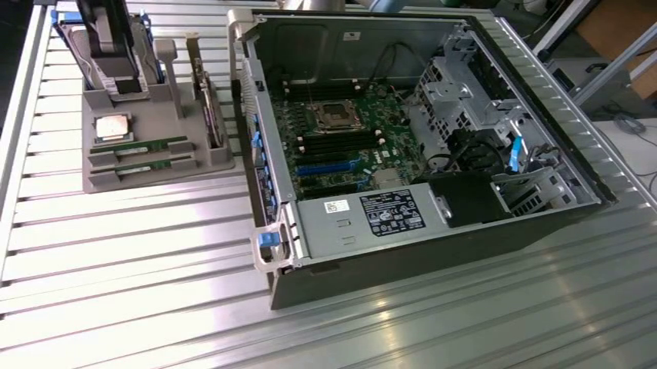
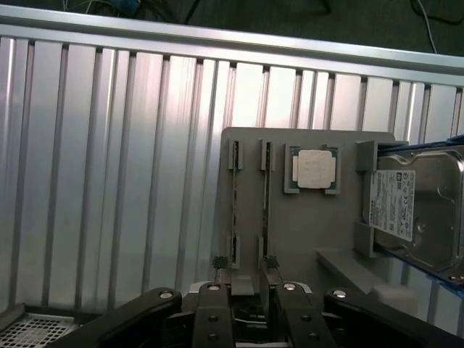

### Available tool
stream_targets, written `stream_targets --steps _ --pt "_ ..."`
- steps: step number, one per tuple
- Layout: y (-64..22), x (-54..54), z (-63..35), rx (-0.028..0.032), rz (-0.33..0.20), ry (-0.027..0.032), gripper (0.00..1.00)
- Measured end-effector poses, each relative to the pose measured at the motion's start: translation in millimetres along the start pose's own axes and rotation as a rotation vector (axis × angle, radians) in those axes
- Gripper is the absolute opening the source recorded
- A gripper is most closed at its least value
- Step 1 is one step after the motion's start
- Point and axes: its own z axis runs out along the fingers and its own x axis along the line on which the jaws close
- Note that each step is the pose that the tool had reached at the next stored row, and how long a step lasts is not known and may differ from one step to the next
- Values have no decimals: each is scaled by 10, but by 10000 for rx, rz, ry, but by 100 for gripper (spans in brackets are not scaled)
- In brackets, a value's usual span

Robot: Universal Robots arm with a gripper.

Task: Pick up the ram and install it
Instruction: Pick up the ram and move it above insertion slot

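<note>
Two look-alike ram sticks, thin and green, lie in slots of a grey holder [image 1: 154, 181]: one ram stick [image 1: 138, 146] sits behind the other [image 1: 144, 163]. In the wrist view I see them edge-on, as one ram stick [image 2: 235, 196] and its twin [image 2: 266, 196], standing side by side on the holder [image 2: 290, 232]. My gripper [image 2: 243, 264] hovers over the holder's near edge, open, with nothing between its fingertips [image 2: 217, 264]. The fingertips line up roughly with the ends of the two sticks.
A square silver processor chip [image 2: 315, 168] and a hard drive with a white label [image 2: 413, 210] share the holder. The open computer case [image 1: 411, 254] lies at the exterior view's right, its motherboard [image 1: 344, 134] showing black memory slots. Everything rests on a ribbed aluminium table [image 1: 134, 269].
</note>
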Motion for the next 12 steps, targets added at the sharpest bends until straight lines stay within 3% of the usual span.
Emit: stream_targets --steps 12 --pt "-80 10 354 -1 -1 -1 30"
